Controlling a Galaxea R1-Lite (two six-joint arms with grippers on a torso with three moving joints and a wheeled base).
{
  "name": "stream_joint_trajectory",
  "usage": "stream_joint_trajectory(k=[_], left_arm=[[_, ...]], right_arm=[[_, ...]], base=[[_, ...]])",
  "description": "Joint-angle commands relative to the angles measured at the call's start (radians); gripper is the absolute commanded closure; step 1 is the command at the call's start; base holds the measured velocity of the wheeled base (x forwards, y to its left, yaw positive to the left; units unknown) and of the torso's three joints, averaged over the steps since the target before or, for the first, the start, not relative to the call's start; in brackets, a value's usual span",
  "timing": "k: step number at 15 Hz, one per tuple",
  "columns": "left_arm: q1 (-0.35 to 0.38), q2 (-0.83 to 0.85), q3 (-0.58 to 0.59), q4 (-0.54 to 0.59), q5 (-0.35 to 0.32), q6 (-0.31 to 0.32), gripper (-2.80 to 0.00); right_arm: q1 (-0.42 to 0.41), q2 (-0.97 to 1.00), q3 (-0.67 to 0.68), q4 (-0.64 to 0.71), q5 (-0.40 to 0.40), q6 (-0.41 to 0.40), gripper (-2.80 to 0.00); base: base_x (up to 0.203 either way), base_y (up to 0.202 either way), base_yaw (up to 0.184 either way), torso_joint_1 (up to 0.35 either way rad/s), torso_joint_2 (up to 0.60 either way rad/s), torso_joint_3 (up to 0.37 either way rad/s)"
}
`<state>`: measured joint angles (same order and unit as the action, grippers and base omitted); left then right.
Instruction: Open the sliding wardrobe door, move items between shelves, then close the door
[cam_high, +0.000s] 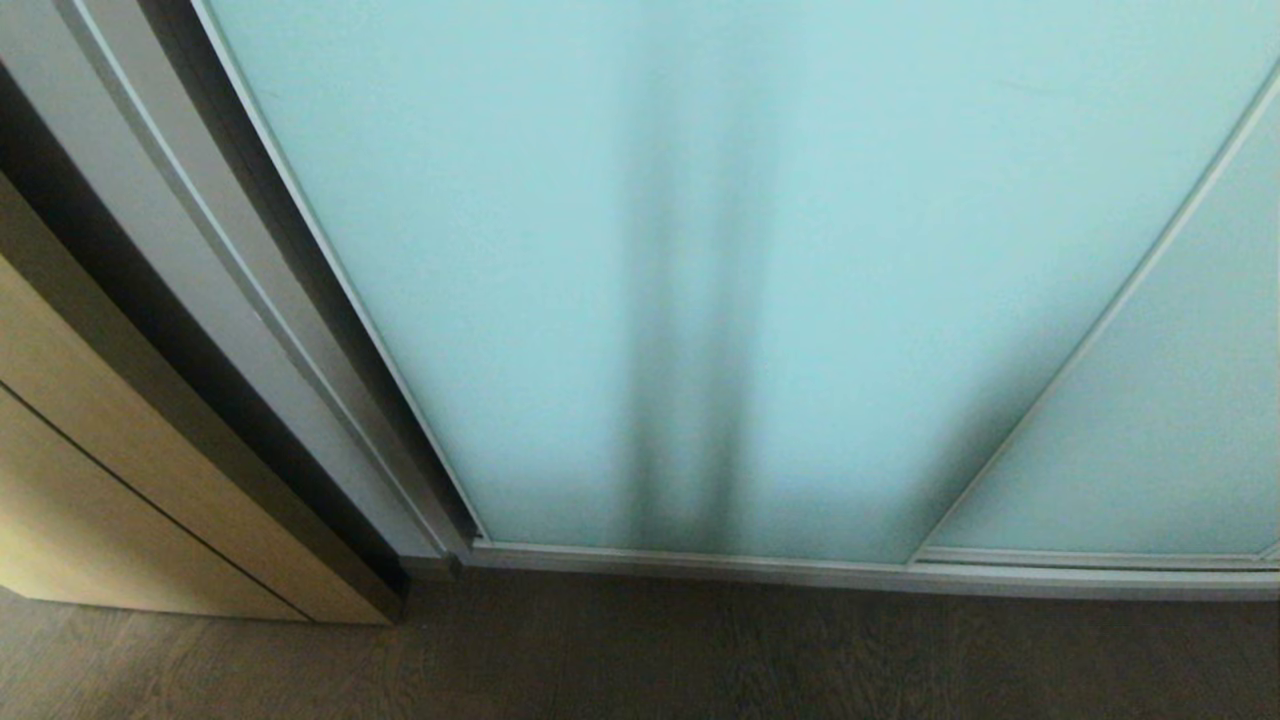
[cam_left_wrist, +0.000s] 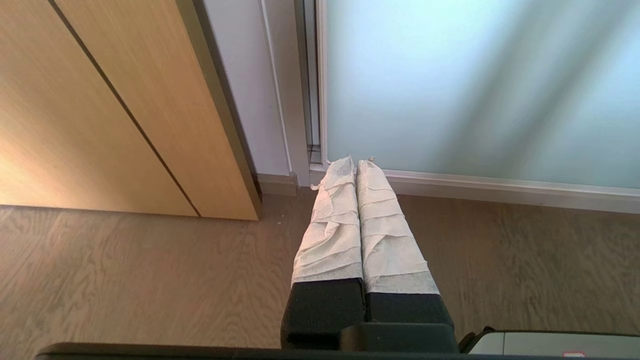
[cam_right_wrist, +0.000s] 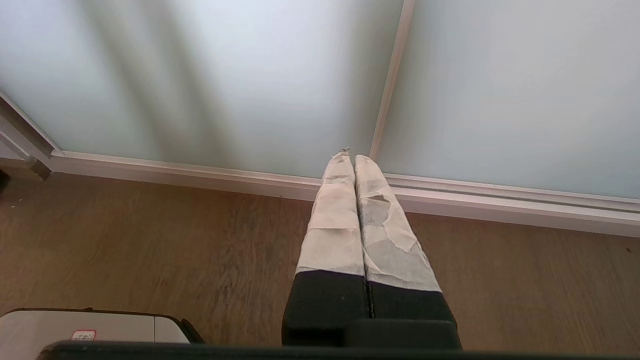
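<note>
- Head view: the sliding wardrobe door (cam_high: 700, 250) stands closed, long axis upright, its left frame edge beside the light wood cabinet (cam_high: 120, 480). No arm shows.
- Left wrist view: the left gripper (cam_left_wrist: 356, 162), fingers pressed together and empty, points at that edge, just ahead; judged the nearer arm.
- Right wrist view: the right gripper (cam_right_wrist: 348, 157), fingers pressed together, faces the panel overlap, farther along.

Left gripper (cam_left_wrist: 356, 162): two long tapering fingers (cam_left_wrist: 332, 235) showing wrinkled white tape wrapping over black bases, black housing below. Right gripper (cam_right_wrist: 348, 159): same build, fingers (cam_right_wrist: 336, 230) wearing white tape that is peeling and torn in patches. A pale grey rounded body panel (cam_right_wrist: 85, 325) bearing a small red-edged label is showing in both wrist views.
</note>
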<state>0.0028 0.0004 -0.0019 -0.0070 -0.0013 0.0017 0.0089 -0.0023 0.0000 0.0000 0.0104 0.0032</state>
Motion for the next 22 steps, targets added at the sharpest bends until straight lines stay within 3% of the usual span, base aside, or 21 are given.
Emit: stream_joint_trajectory(k=[1,22], left_arm=[[0.0,0.001,0.0,-0.002,0.0,0.0,0.0],[0.0,0.001,0.001,-0.002,0.0,0.0,0.0]], right_arm=[[0.0,-0.001,0.0,0.0,0.0,0.0,0.0],[0.0,-0.001,0.0,0.0,0.0,0.0,0.0]], base=[[0.0,0.0,0.0,0.0,0.0,0.0],[0.0,0.0,0.0,0.0,0.0,0.0]])
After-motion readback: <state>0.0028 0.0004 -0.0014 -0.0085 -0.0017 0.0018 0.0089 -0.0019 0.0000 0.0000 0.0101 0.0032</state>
